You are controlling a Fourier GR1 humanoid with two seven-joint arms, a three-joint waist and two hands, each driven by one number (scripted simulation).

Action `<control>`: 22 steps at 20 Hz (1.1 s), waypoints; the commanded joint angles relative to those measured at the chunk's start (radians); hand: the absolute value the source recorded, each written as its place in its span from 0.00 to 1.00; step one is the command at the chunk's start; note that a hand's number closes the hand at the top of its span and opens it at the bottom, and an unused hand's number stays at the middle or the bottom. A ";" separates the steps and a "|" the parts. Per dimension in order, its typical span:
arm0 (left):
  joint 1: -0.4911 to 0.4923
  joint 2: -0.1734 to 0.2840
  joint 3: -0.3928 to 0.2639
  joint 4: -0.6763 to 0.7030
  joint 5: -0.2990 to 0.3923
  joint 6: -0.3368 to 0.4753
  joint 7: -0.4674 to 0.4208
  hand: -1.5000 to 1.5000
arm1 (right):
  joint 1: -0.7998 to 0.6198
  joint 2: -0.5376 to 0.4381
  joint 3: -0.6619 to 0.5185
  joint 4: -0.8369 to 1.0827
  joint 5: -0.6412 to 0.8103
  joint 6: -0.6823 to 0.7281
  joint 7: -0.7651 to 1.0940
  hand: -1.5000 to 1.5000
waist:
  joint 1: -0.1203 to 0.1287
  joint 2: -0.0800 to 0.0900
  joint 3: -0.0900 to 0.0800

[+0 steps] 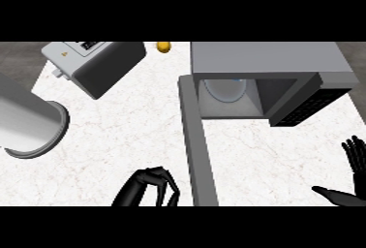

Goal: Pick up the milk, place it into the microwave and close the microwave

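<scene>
The grey microwave stands at the back right with its cavity open. Its door swings out toward me as a long grey strip. Inside the cavity lies a pale rounded shape with small blue marks; I cannot tell whether it is the milk or the turntable. No milk shows elsewhere on the counter. My left hand is at the lower edge, just left of the door's near end, fingers curled with nothing seen in them. My right hand rests open at the right edge, fingers up.
A grey toaster sits at the back left. A large grey cylinder lies at the left edge. A small yellow object is at the back beside the microwave. White marble counter spreads between them.
</scene>
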 commanded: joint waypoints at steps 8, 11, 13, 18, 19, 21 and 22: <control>-0.251 -0.047 -0.171 0.342 -0.038 -0.163 0.205 1.00 | 0.041 -0.081 -0.007 -0.011 -0.061 0.184 -0.057 0.00 | -0.017 0.004 0.001; -0.389 -0.047 -0.269 0.410 0.035 -0.066 0.183 1.00 | -0.022 -0.094 -0.006 0.004 -0.071 0.189 -0.035 0.00 | -0.016 0.006 0.001; -0.392 -0.047 -0.317 0.504 0.037 -0.009 0.106 1.00 | -0.011 -0.103 0.004 -0.028 -0.077 0.207 -0.034 0.00 | -0.021 0.007 0.000; -0.466 -0.047 -0.477 0.478 0.199 0.162 0.079 1.00 | 0.019 -0.081 0.051 -0.123 -0.082 0.223 -0.029 0.00 | -0.047 0.007 -0.002; -0.467 -0.047 -0.505 0.466 0.228 0.196 0.087 1.00 | 0.016 -0.058 0.073 -0.149 -0.081 0.221 -0.017 0.00 | -0.060 0.008 -0.003; -0.535 -0.047 -0.500 0.470 0.270 0.211 0.056 1.00 | 0.021 -0.083 0.066 -0.153 -0.101 0.254 -0.030 0.00 | -0.063 0.009 -0.002; -0.539 -0.047 -0.513 0.493 0.289 0.249 0.030 1.00 | 0.017 -0.060 0.090 -0.181 -0.083 0.213 -0.023 0.00 | -0.085 0.013 -0.004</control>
